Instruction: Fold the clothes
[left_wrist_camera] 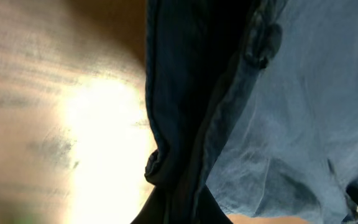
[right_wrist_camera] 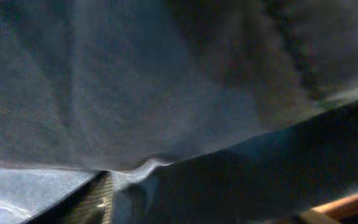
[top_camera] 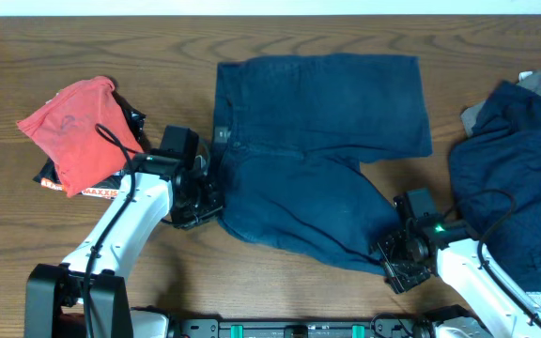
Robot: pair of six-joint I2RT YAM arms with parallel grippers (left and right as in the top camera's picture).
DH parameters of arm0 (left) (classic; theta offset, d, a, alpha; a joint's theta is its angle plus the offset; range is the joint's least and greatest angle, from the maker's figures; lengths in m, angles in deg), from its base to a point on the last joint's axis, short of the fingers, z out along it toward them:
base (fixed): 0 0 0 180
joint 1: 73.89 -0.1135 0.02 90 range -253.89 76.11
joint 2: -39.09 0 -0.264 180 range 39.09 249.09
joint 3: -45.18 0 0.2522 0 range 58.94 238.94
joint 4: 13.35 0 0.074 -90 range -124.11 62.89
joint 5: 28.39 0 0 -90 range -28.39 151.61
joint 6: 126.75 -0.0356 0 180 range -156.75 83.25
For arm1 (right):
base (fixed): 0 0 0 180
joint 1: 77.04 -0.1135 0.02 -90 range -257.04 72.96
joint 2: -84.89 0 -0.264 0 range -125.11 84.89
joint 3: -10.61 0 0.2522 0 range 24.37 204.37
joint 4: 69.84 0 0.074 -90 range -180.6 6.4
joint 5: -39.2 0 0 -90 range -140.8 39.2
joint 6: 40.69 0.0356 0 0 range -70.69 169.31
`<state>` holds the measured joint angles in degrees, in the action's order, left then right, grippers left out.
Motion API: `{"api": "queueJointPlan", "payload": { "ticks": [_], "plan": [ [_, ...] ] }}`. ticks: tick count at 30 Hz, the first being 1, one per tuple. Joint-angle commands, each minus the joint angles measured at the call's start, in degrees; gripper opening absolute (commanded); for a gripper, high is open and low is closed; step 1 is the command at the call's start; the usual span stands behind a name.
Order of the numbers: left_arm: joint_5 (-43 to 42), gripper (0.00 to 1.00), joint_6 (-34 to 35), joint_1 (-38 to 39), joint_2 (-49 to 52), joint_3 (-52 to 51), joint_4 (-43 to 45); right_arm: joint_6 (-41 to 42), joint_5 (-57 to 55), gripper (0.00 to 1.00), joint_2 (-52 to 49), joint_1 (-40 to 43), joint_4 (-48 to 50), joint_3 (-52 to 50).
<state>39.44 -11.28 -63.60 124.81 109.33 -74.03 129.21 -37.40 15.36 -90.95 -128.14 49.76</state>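
L fingers (top_camera: 201, 199), R fingers (top_camera: 397, 255) grip shorts (top_camera: 317, 141); waistband left, legs right

The wooden desk (top_camera: 26, 38) carries navy shorts (top_camera: 317, 141) at its centre, a red garment (top_camera: 73, 127) near the left edge, and a navy pile (top_camera: 510, 178) at the right edge.

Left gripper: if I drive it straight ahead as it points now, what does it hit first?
The navy shorts: the left gripper points straight at their waistband side, and its wrist view shows that cloth close up, so contact looks immediate, perhaps already made.
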Motion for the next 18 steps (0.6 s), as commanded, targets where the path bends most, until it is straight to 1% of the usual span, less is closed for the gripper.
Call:
{"api": "queueJointPlan", "payload": {
  "ticks": [1,7,10,18],
  "plan": [
    [1.9,0.06,-0.3,-0.3,-0.4,0.3,-2.4,2.7,-4.5,0.51,-1.3,0.1,1.8,-3.7],
    [5.8,0.06,-0.3,-0.4,-0.6,0.3,-5.6,2.8,-6.2,0.5,-1.3,0.1,4.5,-3.7],
    [7.0,0.06,-0.3,-1.1,-1.0,0.3,-6.2,2.8,-7.5,0.53,-1.3,0.1,5.4,-3.7],
    [7.2,0.06,-0.4,-6.5,-2.6,0.3,-7.2,2.8,-9.2,0.53,-1.3,0.1,5.3,-3.7]
  ]
}}
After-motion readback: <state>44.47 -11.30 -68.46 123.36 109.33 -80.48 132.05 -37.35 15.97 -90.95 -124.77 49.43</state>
